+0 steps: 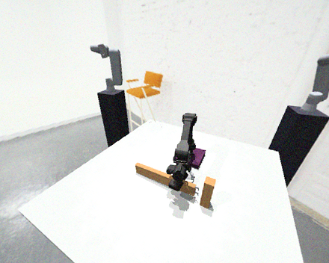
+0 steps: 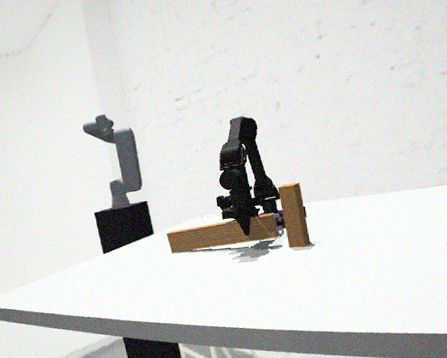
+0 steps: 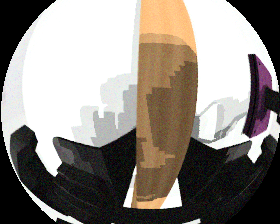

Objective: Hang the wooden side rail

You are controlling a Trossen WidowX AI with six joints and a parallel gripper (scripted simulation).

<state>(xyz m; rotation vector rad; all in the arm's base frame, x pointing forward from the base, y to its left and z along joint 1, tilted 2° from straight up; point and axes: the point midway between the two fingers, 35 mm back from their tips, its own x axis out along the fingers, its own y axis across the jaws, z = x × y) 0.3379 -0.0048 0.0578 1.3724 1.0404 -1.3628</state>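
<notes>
Looking from the near side of the white surface [image 1: 141, 239] [image 2: 232, 286] [image 3: 65, 75], I meet the upright wooden post [image 1: 207, 195] [image 2: 295, 219] first, to the right of the rail [image 1: 150, 172] [image 2: 202, 238] [image 3: 167, 70]. Two steel hooks [image 1: 197, 190] [image 2: 279, 224] stick out of the rail's right end toward the post, with a small gap between; they are not on the pins. My claw [image 1: 176, 185] [image 2: 246, 231] [image 3: 164, 135] is closed on the rail, nearer its hooked end, and the black arm [image 1: 187, 132] [image 2: 253, 158] reaches back behind it. Beyond the rail lies a purple block [image 1: 198, 158] [image 2: 281, 219] [image 3: 260, 97], partly hidden by the arm from above. I see nothing standing in the gap between hooks and post.

Farther off, a grey arm [image 1: 115, 67] [image 2: 128, 156] stands on a black pedestal [image 1: 114, 115] [image 2: 125, 227] at left, with an orange chair [image 1: 153, 80] beside it and a second grey arm [image 1: 323, 79] at right.

The top view separates the two hooks best. The exterior view shows the rail's left end down at the surface and a shadow gap widening toward its hooked end. The wrist view alone shows fingers on both sides of the wood. The slot's inside is hidden from me.
</notes>
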